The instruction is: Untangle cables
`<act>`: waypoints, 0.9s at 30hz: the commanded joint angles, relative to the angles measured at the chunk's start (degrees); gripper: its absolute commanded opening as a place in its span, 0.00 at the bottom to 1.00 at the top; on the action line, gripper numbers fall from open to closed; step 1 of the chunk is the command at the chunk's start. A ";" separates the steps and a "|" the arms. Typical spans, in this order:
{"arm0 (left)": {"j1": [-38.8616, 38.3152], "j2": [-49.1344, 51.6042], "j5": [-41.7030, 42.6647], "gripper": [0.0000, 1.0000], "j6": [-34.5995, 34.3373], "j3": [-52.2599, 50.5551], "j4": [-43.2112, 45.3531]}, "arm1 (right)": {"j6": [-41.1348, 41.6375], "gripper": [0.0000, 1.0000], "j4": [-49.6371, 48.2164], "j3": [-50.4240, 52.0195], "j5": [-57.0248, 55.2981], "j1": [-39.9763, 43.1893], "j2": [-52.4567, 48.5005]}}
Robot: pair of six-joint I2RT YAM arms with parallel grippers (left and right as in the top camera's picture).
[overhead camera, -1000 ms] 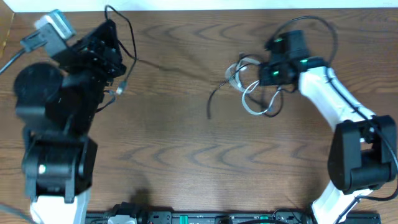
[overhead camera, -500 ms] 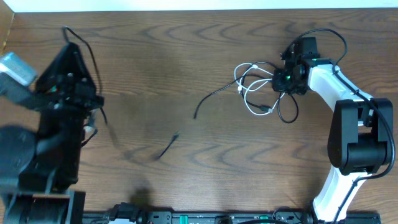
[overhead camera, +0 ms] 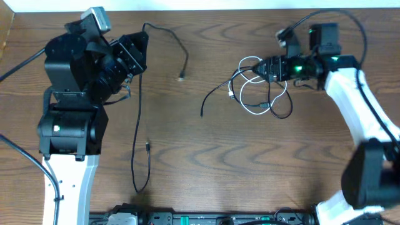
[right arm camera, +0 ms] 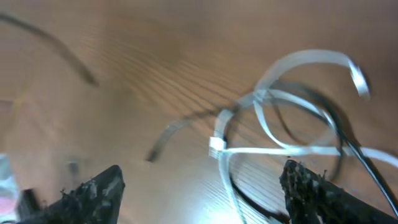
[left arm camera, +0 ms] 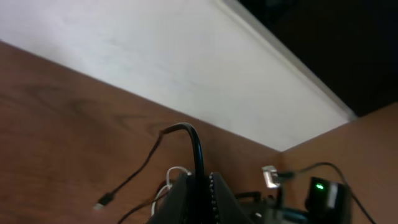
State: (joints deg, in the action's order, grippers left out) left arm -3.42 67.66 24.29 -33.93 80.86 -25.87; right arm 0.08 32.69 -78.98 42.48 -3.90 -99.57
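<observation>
My left gripper (overhead camera: 135,48) is shut on a long black cable (overhead camera: 139,112) that arcs up and right to a plug (overhead camera: 181,78) and hangs down the table to a loop near the front. In the left wrist view the same black cable (left arm camera: 198,152) rises out of the closed left gripper (left arm camera: 202,182). A tangle of one white cable (overhead camera: 250,103) and black cables (overhead camera: 282,109) lies at the right. My right gripper (overhead camera: 257,66) stands open at the tangle's top edge. In the right wrist view the white cable (right arm camera: 280,149) lies between the spread right gripper (right arm camera: 202,190) fingers, untouched.
A loose black cable end (overhead camera: 209,103) trails left from the tangle. The pale wall edge (overhead camera: 206,5) bounds the table at the back. Dark equipment (overhead camera: 187,219) lines the front edge. The right arm's own thick wire (overhead camera: 350,19) loops above its wrist.
My right gripper has opened and let go of the tangle, moving up. The left arm swung about with the long black cable, which now lies stretched apart from the tangle.
</observation>
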 commanded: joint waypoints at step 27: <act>0.13 0.94 1.60 0.07 -12.83 0.63 8.41 | 17.79 0.73 -38.29 -0.72 27.15 -32.00 -3.82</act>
State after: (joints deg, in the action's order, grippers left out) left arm -3.42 67.83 25.39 -46.57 80.86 -17.76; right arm 16.82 -3.77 -79.33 62.76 -35.24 -102.30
